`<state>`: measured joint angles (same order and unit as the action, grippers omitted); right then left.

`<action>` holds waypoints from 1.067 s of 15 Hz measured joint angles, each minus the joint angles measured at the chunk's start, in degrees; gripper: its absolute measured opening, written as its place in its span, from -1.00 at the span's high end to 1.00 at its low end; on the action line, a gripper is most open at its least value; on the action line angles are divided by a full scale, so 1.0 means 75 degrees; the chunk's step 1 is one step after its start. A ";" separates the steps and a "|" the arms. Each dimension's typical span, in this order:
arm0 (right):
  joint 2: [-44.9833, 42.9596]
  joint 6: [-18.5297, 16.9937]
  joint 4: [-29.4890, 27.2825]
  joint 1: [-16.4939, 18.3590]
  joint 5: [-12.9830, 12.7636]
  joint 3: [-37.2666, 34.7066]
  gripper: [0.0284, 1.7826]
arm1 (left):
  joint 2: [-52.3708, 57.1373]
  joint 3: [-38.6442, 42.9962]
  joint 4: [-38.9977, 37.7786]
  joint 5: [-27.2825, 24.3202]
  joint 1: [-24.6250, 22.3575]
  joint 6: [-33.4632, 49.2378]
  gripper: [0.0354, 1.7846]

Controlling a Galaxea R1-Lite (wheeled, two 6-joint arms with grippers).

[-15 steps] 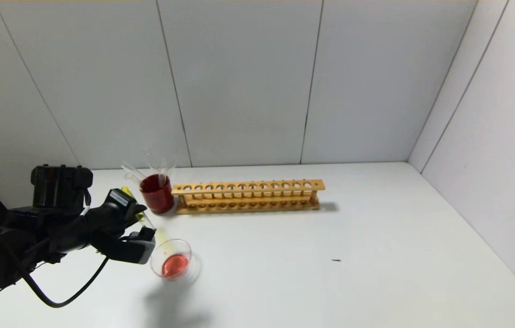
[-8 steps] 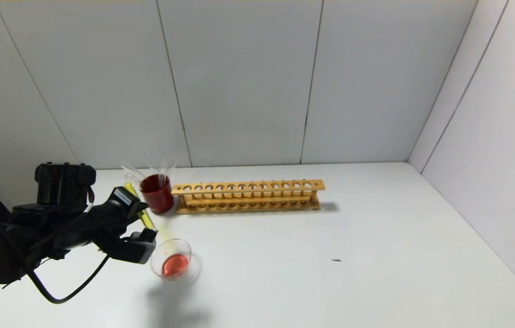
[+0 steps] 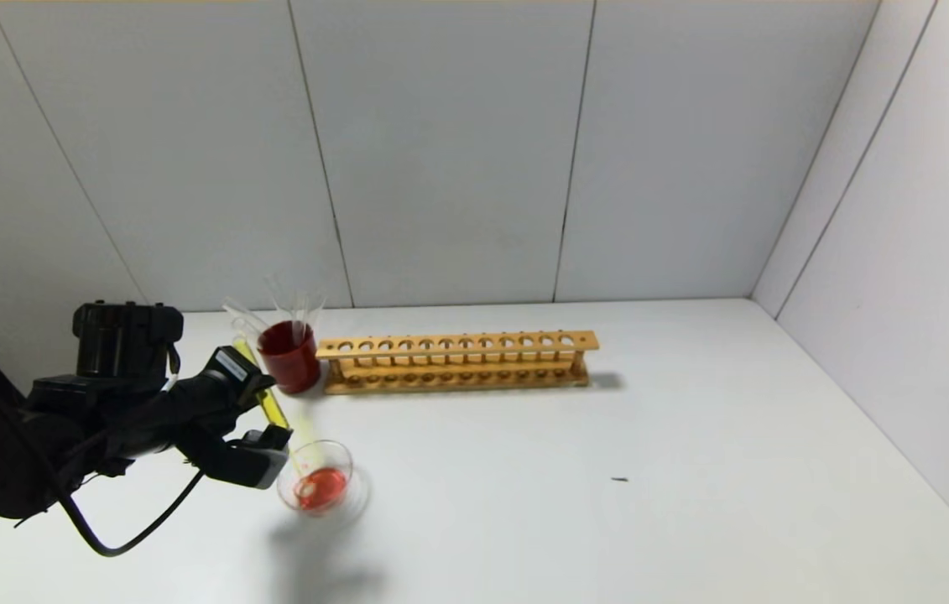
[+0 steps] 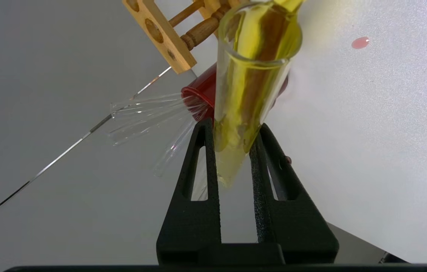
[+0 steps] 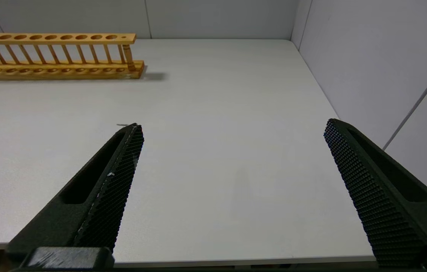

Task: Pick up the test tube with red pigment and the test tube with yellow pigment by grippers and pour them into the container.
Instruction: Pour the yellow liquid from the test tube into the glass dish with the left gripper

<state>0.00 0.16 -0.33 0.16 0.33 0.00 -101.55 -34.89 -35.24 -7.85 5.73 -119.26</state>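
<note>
My left gripper (image 3: 262, 418) is shut on the test tube with yellow pigment (image 3: 274, 409), gripping it mid-length at the table's left. The tube slants down, its mouth over the rim of the container (image 3: 346, 464), a clear glass dish with red liquid in it. Yellow liquid lies along the tube towards its mouth. In the left wrist view the black fingers (image 4: 207, 151) pinch the yellow tube (image 4: 253, 75). The test tube with red pigment is out of view. My right gripper (image 5: 232, 125) hangs open over the near right part of the table, with nothing in it.
A dark red cup (image 3: 289, 359) with colourless tubes (image 3: 299, 304) stands just behind the dish. A long wooden tube rack (image 3: 457, 361) stands to its right. One small red drop (image 4: 359, 42) lies on the white table.
The left gripper has tipped the tube further and crept towards the dish. Yellow liquid has run from the closed end down towards the mouth, and the red liquid looks stirred.
</note>
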 joint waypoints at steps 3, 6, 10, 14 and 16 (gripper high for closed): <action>0.0000 0.0000 0.0000 0.0000 -0.0003 0.0000 -0.96 | -0.0033 0.0000 -0.0002 -0.0003 -0.0003 -0.0169 0.70; 0.0000 0.0000 -0.0003 0.0000 -0.0003 0.0000 -0.96 | -0.0028 -0.0018 -0.0089 0.0000 -0.0003 -0.0471 0.70; 0.0000 0.0000 0.0000 0.0000 0.0000 0.0000 -0.96 | -0.0036 -0.0044 -0.0494 0.0000 -0.0003 -0.0611 0.70; 0.0000 -0.0003 0.0000 0.0000 -0.0003 0.0000 -0.96 | -0.0015 -0.0037 -0.0479 -0.0036 -0.0003 -0.0806 0.70; 0.0000 0.0000 -0.0003 0.0000 0.0000 0.0000 -0.96 | -0.0007 -0.0033 -0.0460 -0.0052 -0.0003 -0.0835 0.70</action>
<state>0.00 0.16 -0.35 0.16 0.33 0.00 -101.60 -35.13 -38.69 -8.24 5.71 -125.53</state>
